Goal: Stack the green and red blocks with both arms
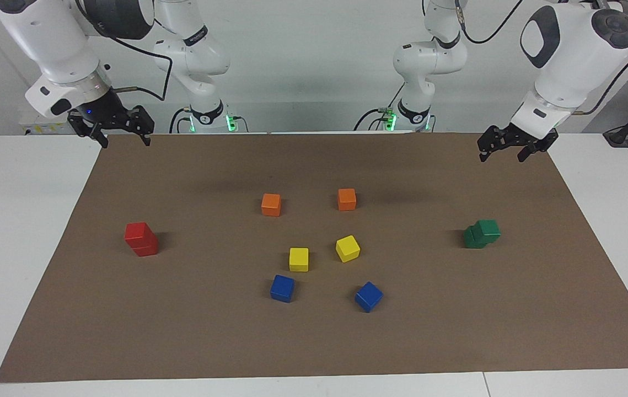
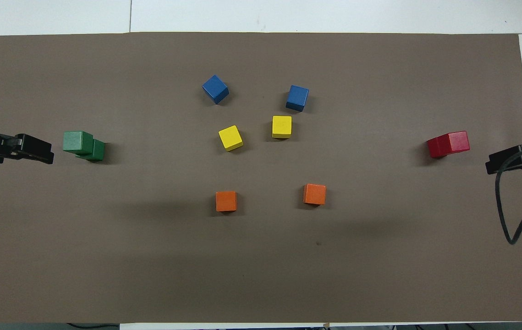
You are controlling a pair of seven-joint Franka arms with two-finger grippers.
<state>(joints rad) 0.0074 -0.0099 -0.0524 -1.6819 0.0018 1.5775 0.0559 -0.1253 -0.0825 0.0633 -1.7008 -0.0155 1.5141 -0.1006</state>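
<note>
Red blocks (image 1: 141,239): two cubes stacked, upper one slightly askew on the lower, standing on the brown mat (image 1: 314,342) toward the right arm's end of the tabletop (image 1: 5,231). Green blocks (image 1: 481,233): two cubes stacked w/ the upper offset so it overhangs the lower, standing toward the left arm's end. Both stacks sit about as near the robots as the yellow pair; neither is touched by a tool.

Centre of mat, loose cubes in pairs, all apart from one another: orange cubes (image 1: 271,204) nearest the robots, yellow cubes (image 1: 299,259) next, blue cubes (image 1: 282,288) farthest from the robots. One yellow and one blue lie turned at an angle to the mat edge.

Right tool (image 1: 112,125): raised over the mat's edge at the right arm's end; fingers spread wide apart, nothing between them. Left tool (image 1: 509,144): raised over the mat's edge at the left arm's end, closer to the robots' side than the green stack; fingers likewise spread, empty. In the overhead view each tool appears at the frame's side, beside its stack but clear of it.
</note>
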